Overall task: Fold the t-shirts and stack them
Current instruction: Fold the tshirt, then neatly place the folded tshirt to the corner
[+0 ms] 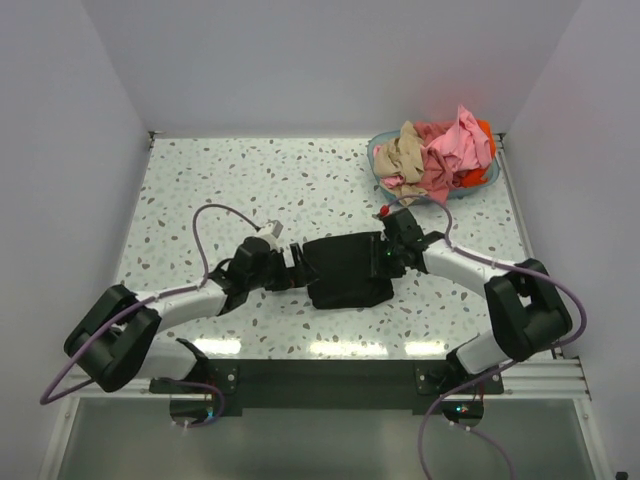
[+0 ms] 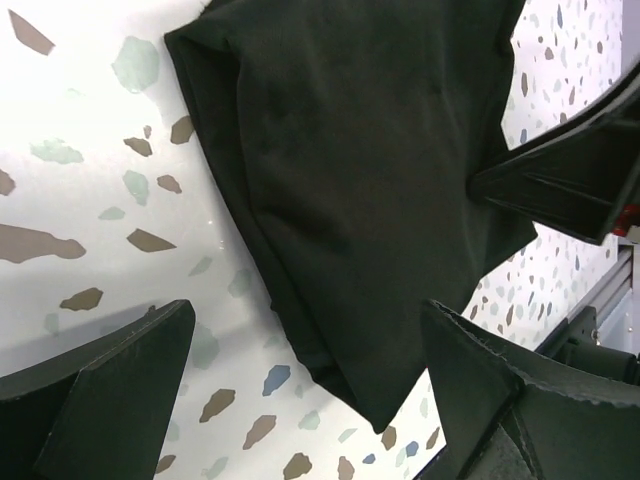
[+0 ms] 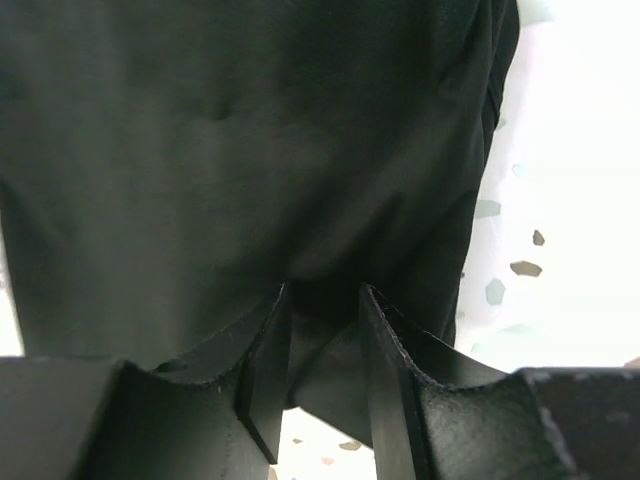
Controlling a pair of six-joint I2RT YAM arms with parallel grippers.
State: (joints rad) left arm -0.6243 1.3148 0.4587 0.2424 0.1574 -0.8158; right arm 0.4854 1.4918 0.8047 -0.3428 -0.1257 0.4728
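Left pincer (image 2: 305,395) is spread wide and holds nothing. Its fingers (image 2: 110,400) sit either side of a corner of the black t-shirt (image 1: 348,270); can't tell if one brushes it. Right pincer (image 3: 325,365) is nearly closed, not yet pinching the shirt near its edge. The shirt lies folded mid-surface (image 1: 230,180), btw the two arms. Pink tee (image 1: 455,140), tan tee (image 1: 405,152) and orange-red tee (image 1: 486,130) are heaped in the teal basket (image 1: 373,158) at the far right corner. The orange one is mostly hidden, and the pile is too tangled to count. Right wrist view is nearly all black cloth, edges cut off.
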